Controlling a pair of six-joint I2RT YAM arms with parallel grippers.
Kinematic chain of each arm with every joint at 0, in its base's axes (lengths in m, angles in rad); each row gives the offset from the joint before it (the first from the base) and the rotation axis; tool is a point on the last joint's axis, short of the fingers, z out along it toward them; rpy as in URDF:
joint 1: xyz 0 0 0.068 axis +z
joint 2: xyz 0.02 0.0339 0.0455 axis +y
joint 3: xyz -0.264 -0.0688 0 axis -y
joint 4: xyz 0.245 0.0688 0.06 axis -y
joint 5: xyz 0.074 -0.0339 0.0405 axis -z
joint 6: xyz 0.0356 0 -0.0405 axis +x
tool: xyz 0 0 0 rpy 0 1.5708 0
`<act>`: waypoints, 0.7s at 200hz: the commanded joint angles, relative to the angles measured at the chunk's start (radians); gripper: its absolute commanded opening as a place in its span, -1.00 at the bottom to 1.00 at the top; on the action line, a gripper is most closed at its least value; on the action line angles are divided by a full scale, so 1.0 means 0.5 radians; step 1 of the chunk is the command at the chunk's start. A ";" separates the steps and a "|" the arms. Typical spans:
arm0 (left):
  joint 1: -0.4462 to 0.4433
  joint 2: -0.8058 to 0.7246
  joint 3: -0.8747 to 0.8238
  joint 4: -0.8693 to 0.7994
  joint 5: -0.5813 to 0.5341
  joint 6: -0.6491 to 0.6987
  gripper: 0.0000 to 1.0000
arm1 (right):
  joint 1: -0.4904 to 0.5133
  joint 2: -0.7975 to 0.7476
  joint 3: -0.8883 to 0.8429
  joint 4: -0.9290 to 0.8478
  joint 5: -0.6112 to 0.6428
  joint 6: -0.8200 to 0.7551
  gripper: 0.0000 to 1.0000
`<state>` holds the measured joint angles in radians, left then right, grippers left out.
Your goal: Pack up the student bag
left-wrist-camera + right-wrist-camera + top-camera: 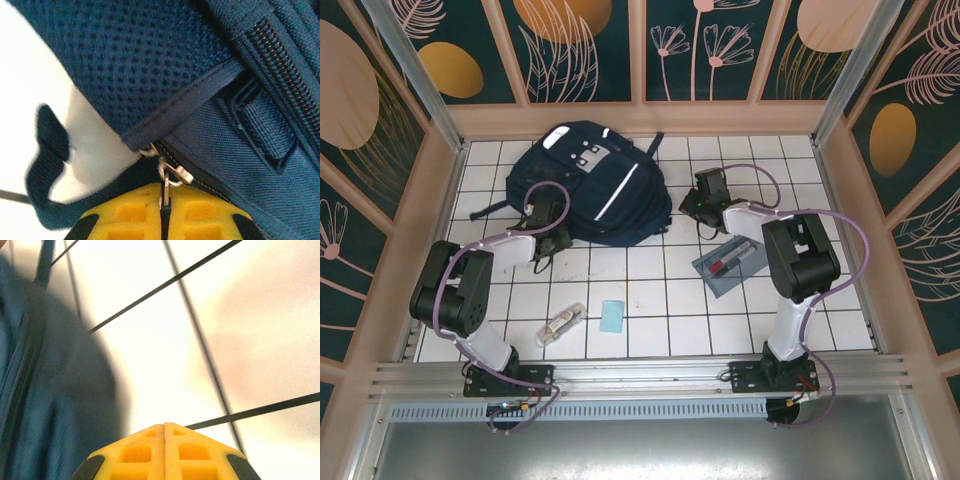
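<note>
The left gripper (pixel 164 207) is clamped on the zipper pull (pixel 169 176) at the near-left edge of the student bag (pixel 588 185), which lies far-centre on the table (pixel 660 330). Its arm is folded low. The right gripper (pixel 165 437), fingers together and empty, hovers beside the bag's right edge, with a grey case (pixel 730 265) by its forearm.

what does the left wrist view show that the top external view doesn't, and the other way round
Left wrist view: close detail, with a metal zipper pull pinched between the shut yellow left fingers, under mesh padding and beside zipper teeth.
Top external view: the wider layout, with a grey case holding pens, a light blue square, a clear packet and the right arm.
Both: the navy student bag lying on the white tiled table.
</note>
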<state>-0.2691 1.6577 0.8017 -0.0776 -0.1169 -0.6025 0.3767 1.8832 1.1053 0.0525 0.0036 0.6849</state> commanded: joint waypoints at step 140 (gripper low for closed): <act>-0.013 -0.431 0.150 -0.066 -0.284 -0.219 0.98 | 0.143 0.213 0.524 -0.238 -0.162 -0.392 0.21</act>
<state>-0.2741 1.4147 0.8474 -0.1551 -0.2264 -0.6743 0.4473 1.9190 1.2938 -0.0181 -0.0471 0.5308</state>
